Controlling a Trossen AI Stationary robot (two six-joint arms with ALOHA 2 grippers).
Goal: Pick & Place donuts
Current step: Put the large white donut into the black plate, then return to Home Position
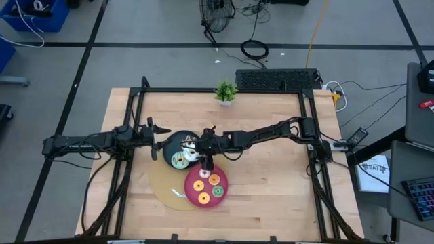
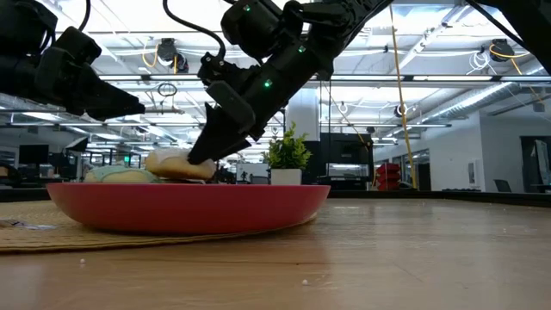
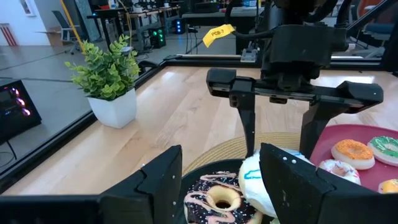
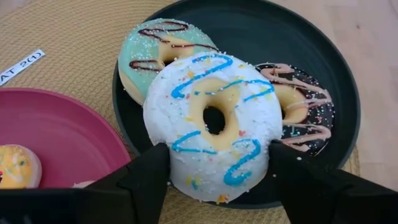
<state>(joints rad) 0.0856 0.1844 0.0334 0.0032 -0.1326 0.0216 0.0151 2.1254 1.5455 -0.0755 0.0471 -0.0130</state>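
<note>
Big open lab space behind, cables on the floor, and a pale wooden worktop [image 1: 271,169] with a round woven mat [image 1: 163,186] under the plates. Taking the high view as a clock face centred on the worktop and working from the front edge back: the pink plate [image 1: 193,198] sits at about 6 o'clock, carrying five small donuts [image 1: 208,186] with orange, pink, yellow and green icing.

Just past it toward 9 o'clock is the dark plate [image 1: 169,142]. The right gripper [image 4: 211,163] has its jaws spread around the white donut [image 4: 214,121] with blue squiggles, one finger on each side of it, gripping it over the plate edge. It looks lifted and tilted against the mint donut [image 4: 161,46] and the chocolate donut [image 4: 297,112], both lying in the dark plate.

The left gripper [image 3: 217,177] hovers at 9 o'clock beside the dark plate, jaws wide, holding nothing. The potted plant [image 1: 226,91] is way back at 12.

My read: this is the place step. Next up is settling the white one in the dark plate and letting go without knocking the others.
</note>
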